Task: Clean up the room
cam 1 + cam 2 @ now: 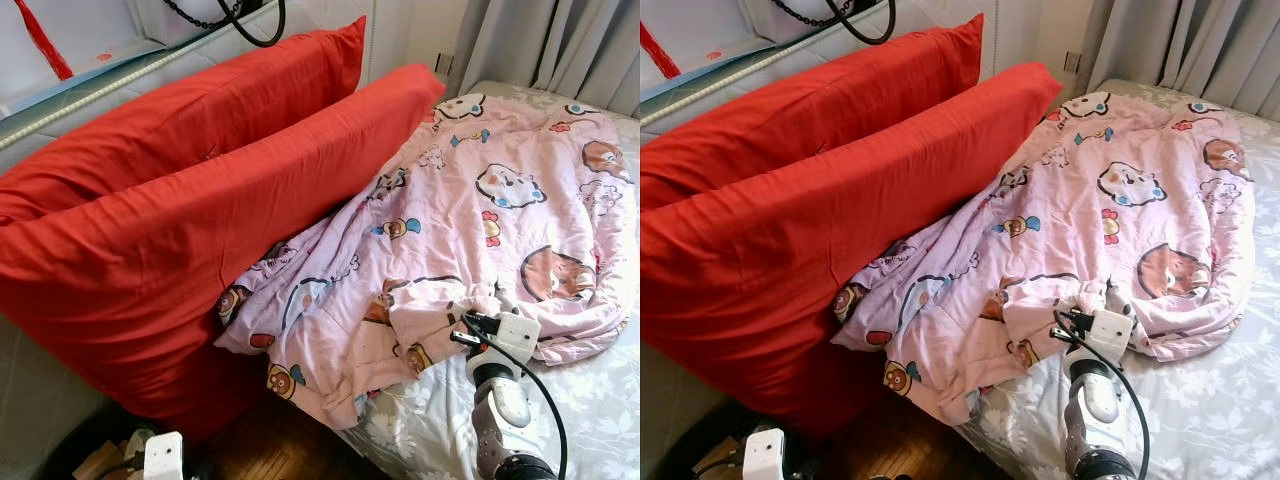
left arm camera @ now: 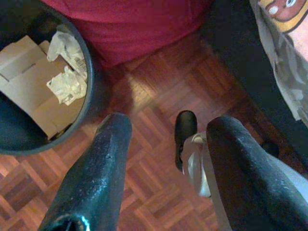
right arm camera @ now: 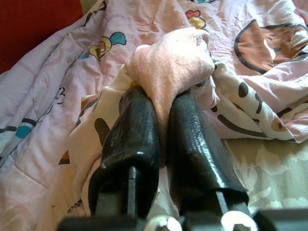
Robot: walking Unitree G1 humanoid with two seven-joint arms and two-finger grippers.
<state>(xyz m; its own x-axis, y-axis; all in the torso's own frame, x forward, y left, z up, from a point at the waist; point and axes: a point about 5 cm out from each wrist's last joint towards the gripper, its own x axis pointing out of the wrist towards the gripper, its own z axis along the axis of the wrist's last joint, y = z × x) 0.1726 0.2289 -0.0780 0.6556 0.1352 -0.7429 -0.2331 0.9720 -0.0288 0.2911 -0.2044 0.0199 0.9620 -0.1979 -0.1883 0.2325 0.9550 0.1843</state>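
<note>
Bed sheet (image 1: pixel 600 420) lies beneath the right gripper (image 3: pixel 163 96), fingers pinching a fold of pink cartoon quilt (image 1: pixel 480 200); red pillows (image 1: pixel 200 220) beyond, left gripper (image 2: pixel 163 139) spread above parquet floor (image 2: pixel 154 86).

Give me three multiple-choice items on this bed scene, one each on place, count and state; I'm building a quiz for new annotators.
1. Where is the right gripper?
A. at the pink quilt's near edge
B. on a red pillow
C. over the floor

2. How many red pillows lean by the bed?
A. one
B. two
C. four

3. What state is the right gripper in?
A. open wide
B. shut on the quilt
C. holding a box

Answers: 1 A, it sits at the quilt's edge; 2 B, two stand side by side; 3 B, a fold is pinched between its fingers.
</note>
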